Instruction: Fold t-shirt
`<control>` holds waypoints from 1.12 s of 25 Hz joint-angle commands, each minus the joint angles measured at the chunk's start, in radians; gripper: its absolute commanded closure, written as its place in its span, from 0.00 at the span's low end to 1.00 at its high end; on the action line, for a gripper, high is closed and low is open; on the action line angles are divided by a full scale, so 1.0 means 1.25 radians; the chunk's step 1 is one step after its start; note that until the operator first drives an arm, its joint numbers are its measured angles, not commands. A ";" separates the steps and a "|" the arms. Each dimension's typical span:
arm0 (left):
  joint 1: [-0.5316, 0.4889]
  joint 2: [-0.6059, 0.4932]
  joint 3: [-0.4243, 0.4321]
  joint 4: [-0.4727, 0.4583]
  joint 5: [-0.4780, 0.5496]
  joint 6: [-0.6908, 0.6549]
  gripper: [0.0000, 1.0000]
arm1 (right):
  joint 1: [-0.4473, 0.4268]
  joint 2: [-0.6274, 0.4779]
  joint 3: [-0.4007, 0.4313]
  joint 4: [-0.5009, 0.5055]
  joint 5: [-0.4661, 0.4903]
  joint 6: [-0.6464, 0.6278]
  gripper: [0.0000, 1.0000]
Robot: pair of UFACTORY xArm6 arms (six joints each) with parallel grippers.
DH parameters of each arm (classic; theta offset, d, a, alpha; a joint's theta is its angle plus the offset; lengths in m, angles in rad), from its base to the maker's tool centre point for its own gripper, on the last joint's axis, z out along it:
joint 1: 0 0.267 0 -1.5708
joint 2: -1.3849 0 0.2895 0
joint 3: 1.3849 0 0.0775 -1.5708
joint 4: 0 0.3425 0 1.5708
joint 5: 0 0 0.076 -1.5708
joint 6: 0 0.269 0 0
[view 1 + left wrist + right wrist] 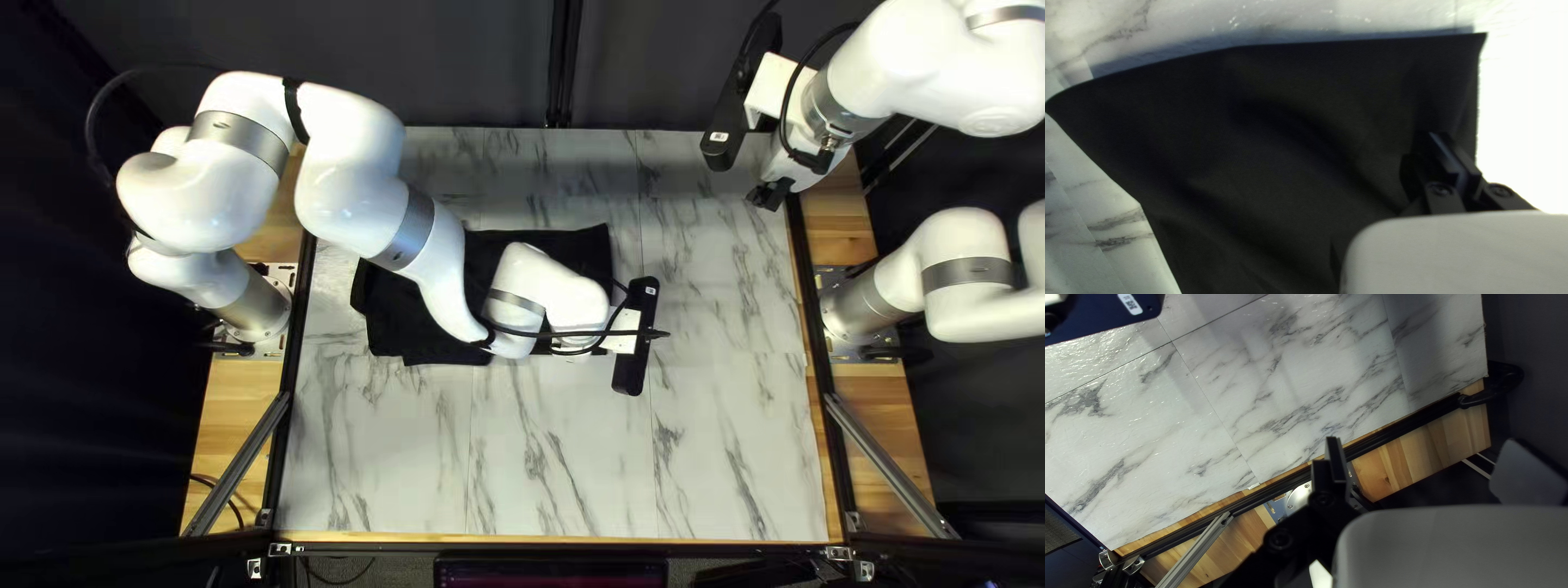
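A black t-shirt [402,320] lies folded into a rough rectangle on the marble table [539,457], left of the middle in the top left view. My left arm reaches over it, and its wrist covers the shirt's near right part. In the left wrist view the dark cloth [1257,163] fills most of what lies ahead, with a straight folded edge at the far side. My left gripper [1443,161] sits low over the shirt near its side edge. My right gripper [769,194] hangs raised at the table's far right corner, closed and empty, both fingers together over the table's edge.
Black frame rails [804,269] and wooden strips [841,245] border the table on both sides. The right arm's base [865,314] stands at the right edge, the left arm's base [245,306] at the left. The left wrist's camera bar [637,347] juts out beside the shirt.
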 commanded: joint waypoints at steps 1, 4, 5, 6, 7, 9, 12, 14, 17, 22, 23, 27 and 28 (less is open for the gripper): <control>0.001 0.002 -0.003 -0.010 -0.003 0.013 0.00 | 0.000 0.000 0.000 0.000 0.000 0.000 0.00; 0.004 0.005 -0.002 -0.019 -0.007 0.022 0.00 | 0.000 0.000 0.000 0.000 0.000 0.000 0.00; 0.004 0.005 -0.002 -0.021 -0.007 0.024 0.00 | 0.000 0.000 0.000 0.000 0.000 0.000 0.00; 0.005 0.007 -0.003 -0.024 -0.008 0.027 0.00 | 0.000 0.000 0.000 0.000 0.000 0.000 0.00; 0.005 0.008 -0.004 -0.026 -0.008 0.029 0.00 | 0.000 0.000 0.000 0.000 0.000 0.000 0.00; 0.007 0.011 -0.007 -0.030 -0.008 0.033 0.00 | 0.000 0.000 0.000 0.000 0.000 0.000 0.00; 0.009 0.018 -0.014 -0.036 -0.009 0.040 0.00 | 0.000 0.000 0.000 0.000 0.000 0.000 0.00; 0.010 0.022 -0.017 -0.040 -0.010 0.045 0.00 | 0.000 0.000 0.000 0.000 0.000 0.000 0.00; 0.013 0.027 -0.020 -0.045 -0.012 0.051 0.02 | 0.000 0.000 0.000 0.000 0.000 0.000 0.00; 0.019 0.031 -0.023 -0.051 -0.014 0.061 0.10 | 0.000 0.000 0.000 0.000 0.000 0.000 0.00; 0.020 0.033 -0.024 -0.052 -0.015 0.063 0.15 | 0.000 0.000 0.000 0.000 0.000 0.000 0.00; 0.023 0.040 -0.028 -0.057 -0.019 0.070 0.53 | 0.000 0.000 0.000 0.000 0.000 0.000 0.00; 0.024 0.042 -0.029 -0.058 -0.020 0.072 0.61 | 0.000 0.000 0.000 0.000 0.000 0.000 0.00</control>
